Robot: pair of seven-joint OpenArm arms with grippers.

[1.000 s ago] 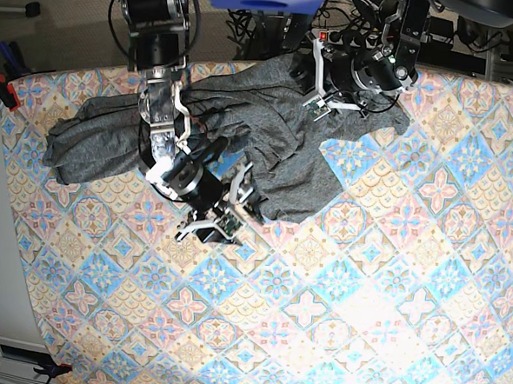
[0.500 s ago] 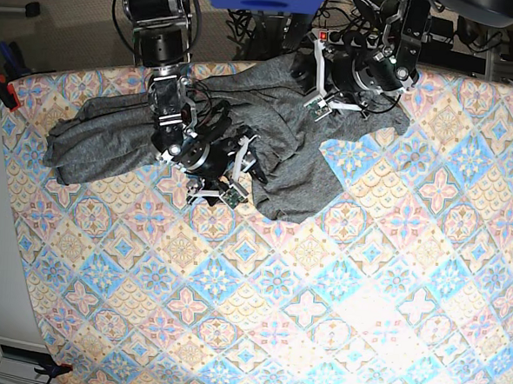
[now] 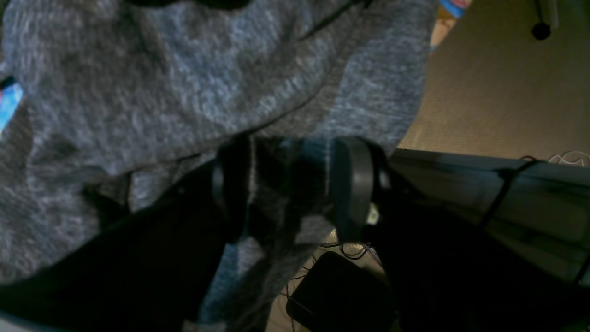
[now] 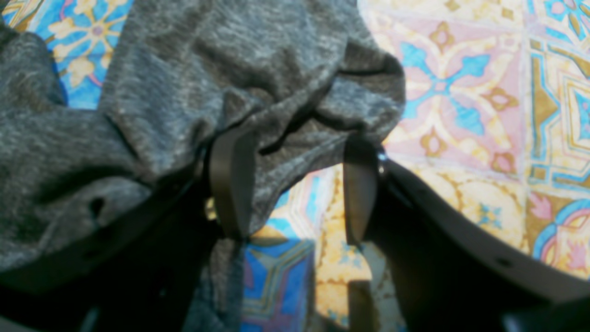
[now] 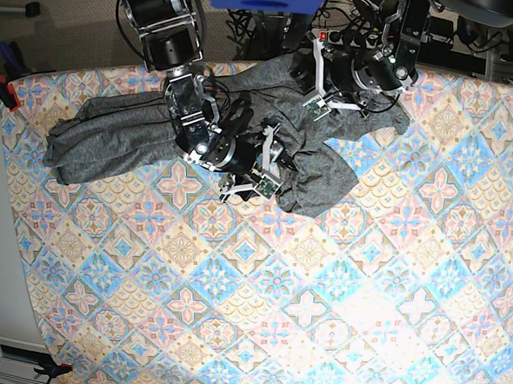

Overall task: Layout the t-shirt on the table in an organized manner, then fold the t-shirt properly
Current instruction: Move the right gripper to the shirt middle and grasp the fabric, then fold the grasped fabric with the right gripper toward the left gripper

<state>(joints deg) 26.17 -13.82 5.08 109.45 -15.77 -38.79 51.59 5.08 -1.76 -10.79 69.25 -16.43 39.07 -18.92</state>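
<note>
The dark grey t-shirt (image 5: 112,140) lies bunched in a long crumpled band across the far part of the table (image 5: 318,318). My right gripper (image 5: 271,162) is low at the shirt's near edge, in its middle. In the right wrist view it (image 4: 295,184) is open; the shirt (image 4: 230,60) drapes over the left finger (image 4: 230,184) and the patterned table (image 4: 461,92) shows through the gap. My left gripper (image 5: 319,87) is at the shirt's far edge by the table's far side. In the left wrist view its (image 3: 290,184) jaws stand apart with shirt fabric (image 3: 184,69) between them.
Beyond the table's far edge are floor, cables and a power strip (image 5: 336,36). A grey frame beam (image 3: 484,184) and a black box (image 3: 341,290) lie below the left gripper. A red clamp (image 5: 8,90) sits at the table's left edge.
My right gripper has moved right and toward the far side, into the shirt. The shirt's near flap has bunched up and shifted right. The left gripper has stayed in place.
</note>
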